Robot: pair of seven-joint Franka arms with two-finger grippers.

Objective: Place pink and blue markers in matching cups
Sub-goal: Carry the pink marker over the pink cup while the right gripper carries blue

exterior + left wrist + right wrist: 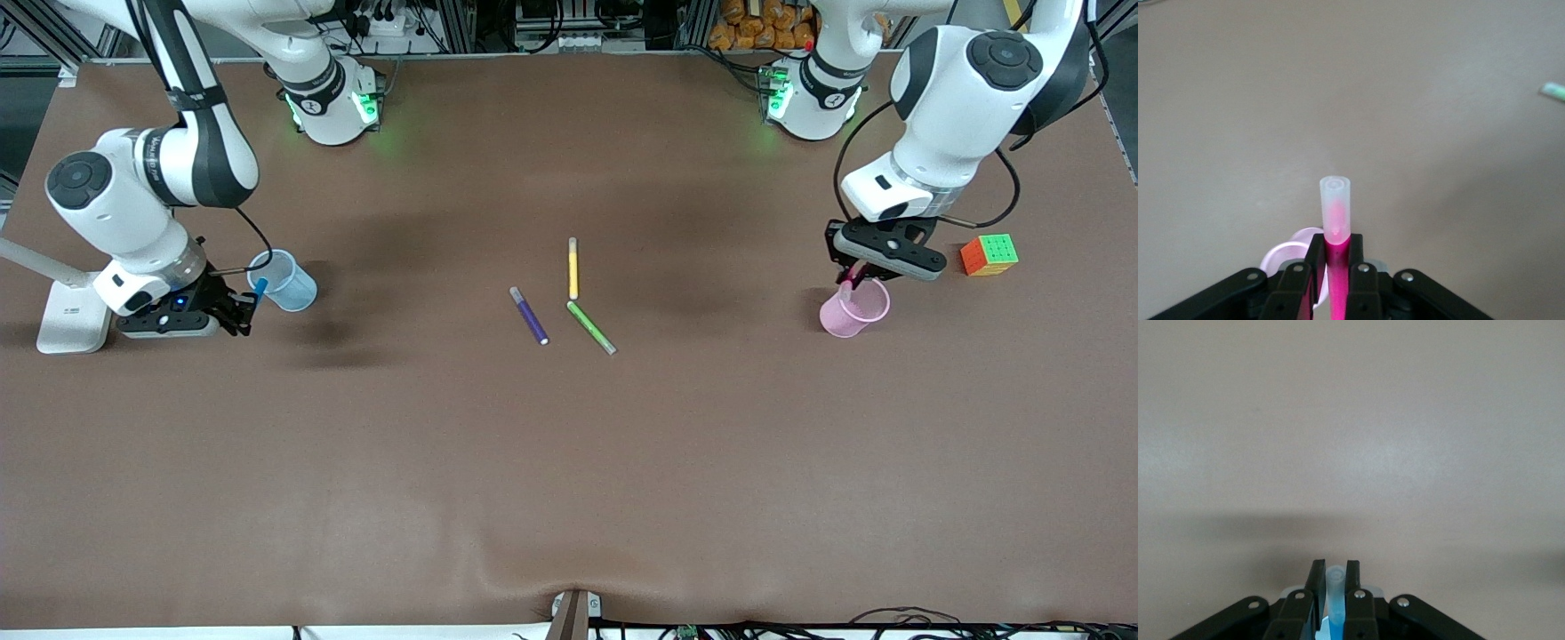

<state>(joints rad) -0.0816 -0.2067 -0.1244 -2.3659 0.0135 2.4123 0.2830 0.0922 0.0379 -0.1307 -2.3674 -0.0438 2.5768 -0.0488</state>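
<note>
**Both markers held over their cups**

We see the left pincer (855,277) bent down over the pink cup (855,310), pinching the pink marker (1336,230). The right pincer (246,313) pinches the blue marker (260,287) over the blue cup (283,280).

Brown table (569,462) — evenly lit

Front view: high, across table (569,462), facing both bases, whole surface in frame. Left wrist view: close, down past fingers (1315,267) clamping pink marker (1336,220), pink cup (1288,257) rim below. Right wrist view: same angle, blue marker (1335,587). Shared: markers, brown tabletop.
</note>
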